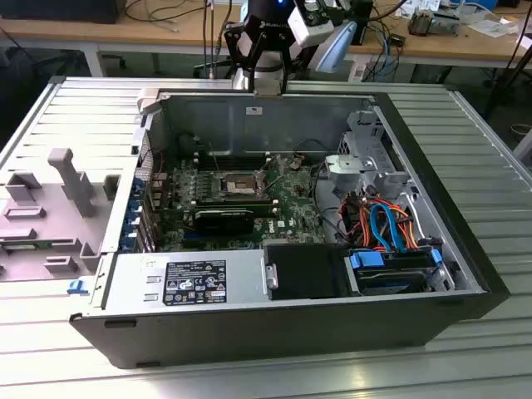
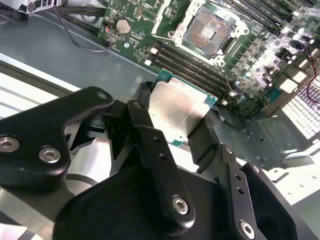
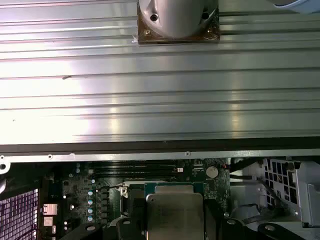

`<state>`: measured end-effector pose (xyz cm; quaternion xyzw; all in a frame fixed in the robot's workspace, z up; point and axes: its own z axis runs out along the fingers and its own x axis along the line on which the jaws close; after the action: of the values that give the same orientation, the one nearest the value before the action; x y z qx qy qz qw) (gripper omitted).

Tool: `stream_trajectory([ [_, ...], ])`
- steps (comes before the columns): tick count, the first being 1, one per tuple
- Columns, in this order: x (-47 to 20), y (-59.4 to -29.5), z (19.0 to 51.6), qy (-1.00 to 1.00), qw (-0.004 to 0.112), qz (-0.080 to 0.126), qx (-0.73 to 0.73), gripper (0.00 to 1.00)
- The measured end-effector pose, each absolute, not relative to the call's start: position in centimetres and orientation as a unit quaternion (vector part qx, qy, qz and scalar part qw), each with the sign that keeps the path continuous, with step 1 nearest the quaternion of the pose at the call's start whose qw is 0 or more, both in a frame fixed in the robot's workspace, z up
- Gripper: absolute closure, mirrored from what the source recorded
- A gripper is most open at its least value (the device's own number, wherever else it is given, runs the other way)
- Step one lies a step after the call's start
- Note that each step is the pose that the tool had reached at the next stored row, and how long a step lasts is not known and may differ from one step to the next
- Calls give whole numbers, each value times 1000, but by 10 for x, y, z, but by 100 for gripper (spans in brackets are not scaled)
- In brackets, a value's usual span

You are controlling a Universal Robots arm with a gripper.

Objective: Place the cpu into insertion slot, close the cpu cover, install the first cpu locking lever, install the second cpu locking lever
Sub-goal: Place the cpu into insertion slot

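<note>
My gripper [image 2: 176, 116] is shut on the cpu [image 2: 176, 102], a flat silver square on a green edge, with a black finger on each of two opposite sides. The cpu [image 3: 175, 212] also hangs in the gripper [image 3: 174, 222] in the first wrist view, over the motherboard's edge by the case wall. The insertion slot [image 2: 206, 32] lies open and apart from the cpu, its gold-tinted centre bare. The cpu cover [image 2: 167, 14] stands raised beside the slot. In the exterior view my arm [image 1: 262, 41] hovers above the case's back wall, well short of the slot [image 1: 237, 183].
Long black memory slots [image 2: 192, 67] lie between the cpu and the socket. A black graphics card [image 1: 224, 220], a power supply [image 1: 179, 283] and a drive bay with blue and orange cables [image 1: 386, 224] sit inside the open case. A grey fixture [image 1: 58, 199] stands at the exterior view's left.
</note>
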<state>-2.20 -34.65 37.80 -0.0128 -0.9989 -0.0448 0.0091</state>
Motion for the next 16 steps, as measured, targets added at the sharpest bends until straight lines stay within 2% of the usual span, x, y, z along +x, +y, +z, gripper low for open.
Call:
stream_trajectory([
  [16, -23, -347, 377, -999, 9, -45, -13, 45],
])
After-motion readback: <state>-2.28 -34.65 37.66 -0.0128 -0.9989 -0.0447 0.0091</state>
